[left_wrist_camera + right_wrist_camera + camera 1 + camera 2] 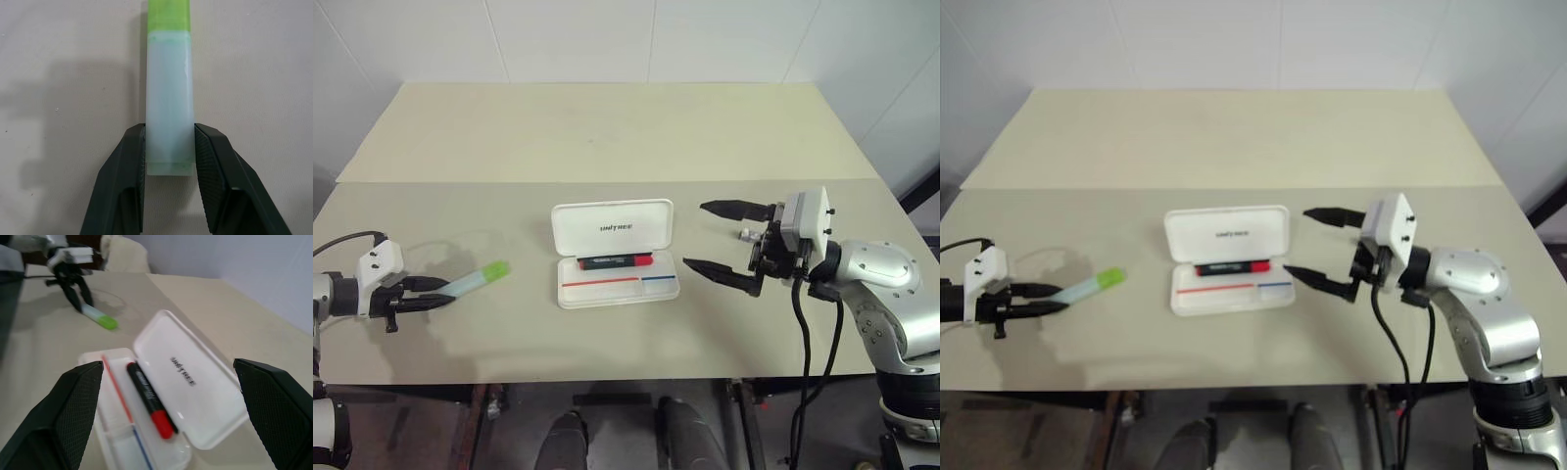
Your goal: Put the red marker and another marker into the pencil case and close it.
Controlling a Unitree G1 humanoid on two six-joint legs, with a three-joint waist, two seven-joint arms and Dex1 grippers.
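**Green marker pinched at left; red marker in open case**

Left gripper (438, 293): jaws closed in on the pale rear end of the green marker (478, 279), one black finger (128, 166) pressed to each flat side of the barrel. The marker runs straight out ahead of the jaws, its bright green end farthest from them. It lies low over the tan table (607, 127); whether it rests on the surface or is lifted clear cannot be told.

Right gripper (717, 238): jaws spread wide, nothing between them. It hangs just beside the short end of the pencil case (617, 257), the fingers pointing toward the case, apart from it.

Pencil case: open, lid standing back with small dark lettering on its inner face. It sits ahead of the right jaws, and well apart from the left jaws, beyond the marker's green end.

Red marker (615, 261): lying inside the case's tray along the hinge side, red cap toward the right gripper. A thin red-and-blue line (619, 280) runs along the tray on the side away from the hinge.
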